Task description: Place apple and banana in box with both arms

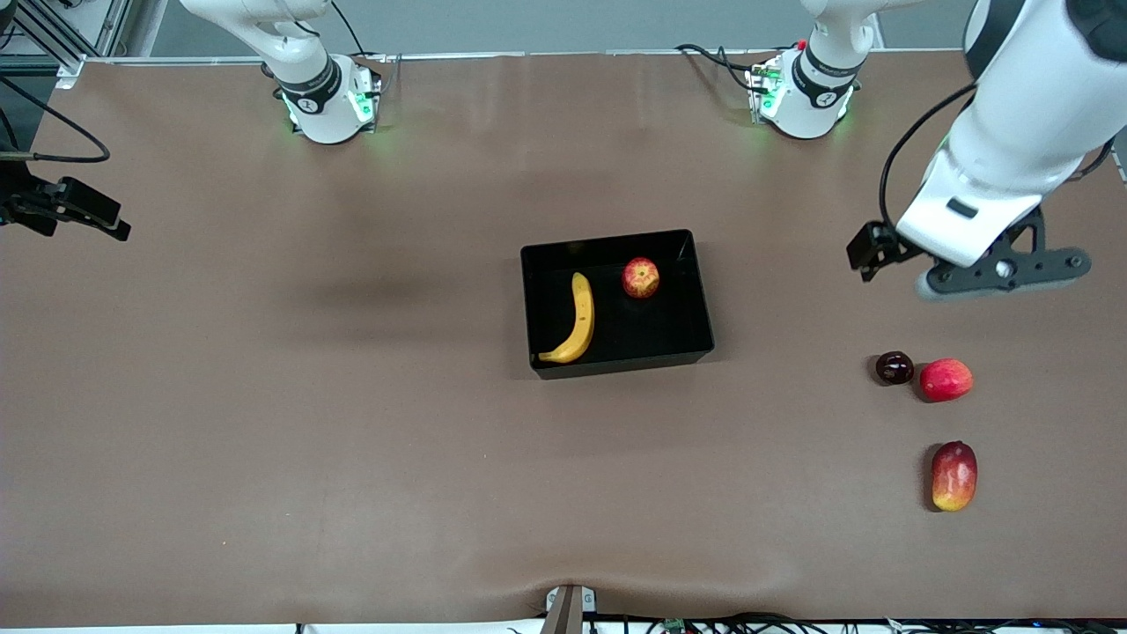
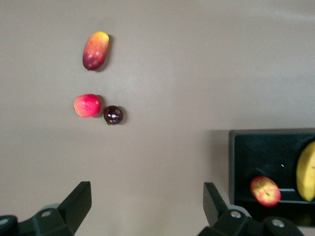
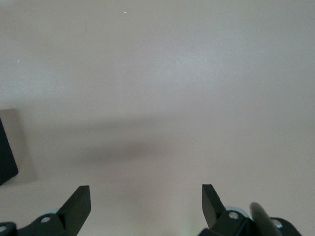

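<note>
I see a big brown table (image 1: 352,396) that fills almost all of my front view. Its top is smooth and plain, with a soft dark shadow (image 1: 370,291) on it. The light is even and comes from above. A grey floor shows beyond the table's edge where the arm bases stand. A metal frame (image 1: 70,35) stands at the corner of the table by that edge, toward the right arm's end. Black cables (image 1: 748,623) lie along the table's edge nearest my front camera. A small grey clamp (image 1: 570,603) grips the middle of that edge.
</note>
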Controlling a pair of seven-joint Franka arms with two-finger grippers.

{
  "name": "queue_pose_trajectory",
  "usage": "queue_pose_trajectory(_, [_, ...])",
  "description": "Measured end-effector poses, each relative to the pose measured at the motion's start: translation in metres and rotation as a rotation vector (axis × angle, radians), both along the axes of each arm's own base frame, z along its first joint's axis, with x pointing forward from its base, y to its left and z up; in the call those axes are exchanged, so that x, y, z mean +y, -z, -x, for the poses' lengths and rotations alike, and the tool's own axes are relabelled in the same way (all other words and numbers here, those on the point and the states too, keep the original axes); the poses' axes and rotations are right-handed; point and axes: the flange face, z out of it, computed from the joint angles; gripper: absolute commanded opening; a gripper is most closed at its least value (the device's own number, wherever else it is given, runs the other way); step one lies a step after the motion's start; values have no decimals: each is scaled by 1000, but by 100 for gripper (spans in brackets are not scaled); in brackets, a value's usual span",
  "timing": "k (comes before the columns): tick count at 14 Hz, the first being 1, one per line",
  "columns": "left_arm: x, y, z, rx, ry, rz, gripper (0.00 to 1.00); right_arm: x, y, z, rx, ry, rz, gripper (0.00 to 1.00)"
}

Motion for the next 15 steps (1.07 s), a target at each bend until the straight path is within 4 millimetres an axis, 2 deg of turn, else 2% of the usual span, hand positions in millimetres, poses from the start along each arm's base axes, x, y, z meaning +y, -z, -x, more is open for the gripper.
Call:
queue_pose_trajectory(2, [12, -10, 8, -1, 0, 12, 100, -1, 0, 0, 0, 1, 0, 100])
queue_pose_trajectory(7, [76, -12, 29, 32, 4, 34, 100, -1, 0, 0, 1, 2, 0, 100])
queue_pose_trajectory(9, [92, -11, 35, 41, -1, 62, 100, -1, 0, 0, 1, 3, 0, 100])
queue_pose_trajectory(11, [95, -10, 38, 46, -7, 85, 100, -1, 0, 0, 1, 3, 0, 100])
queue_pose_trajectory(15, [85, -5, 50, 32, 9, 88, 100, -2, 1, 0, 1, 3, 0, 100])
